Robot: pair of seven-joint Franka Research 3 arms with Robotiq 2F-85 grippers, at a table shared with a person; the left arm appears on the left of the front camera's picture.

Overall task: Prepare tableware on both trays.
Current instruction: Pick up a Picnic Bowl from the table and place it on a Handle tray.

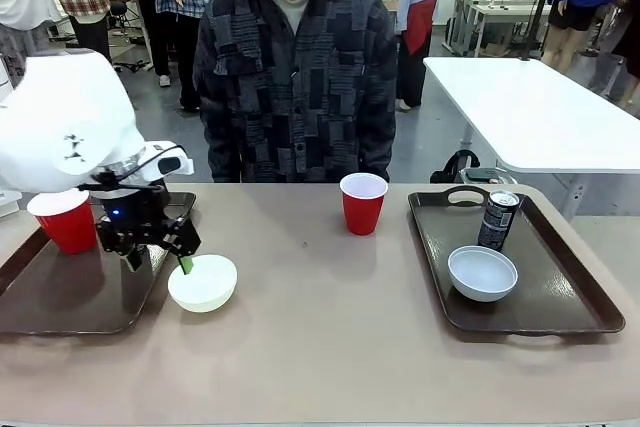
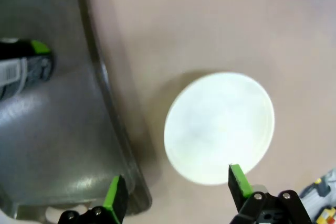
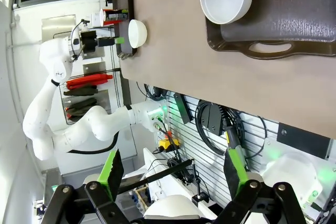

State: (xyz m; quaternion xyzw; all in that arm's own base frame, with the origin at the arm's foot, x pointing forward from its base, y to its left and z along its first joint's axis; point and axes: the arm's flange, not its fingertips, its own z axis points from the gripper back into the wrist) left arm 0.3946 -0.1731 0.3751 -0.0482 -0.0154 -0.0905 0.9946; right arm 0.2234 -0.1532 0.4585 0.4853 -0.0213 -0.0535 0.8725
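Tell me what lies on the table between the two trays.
Front view: a white bowl on the tabletop beside the left tray, and a red cup farther back near the middle. The rest is bare.

Between the dark brown plastic left tray (image 1: 50,299) and the matching right tray (image 1: 560,292), the tan tabletop (image 1: 330,347) lies mostly open, with a red plastic cup (image 1: 362,203) at its far middle. A small round white bowl (image 1: 203,282) and the left gripper (image 1: 159,264) crowd the left tray's right rim.

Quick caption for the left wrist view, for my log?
Open left gripper above a white bowl on the tabletop, beside the tray holding a drink can.
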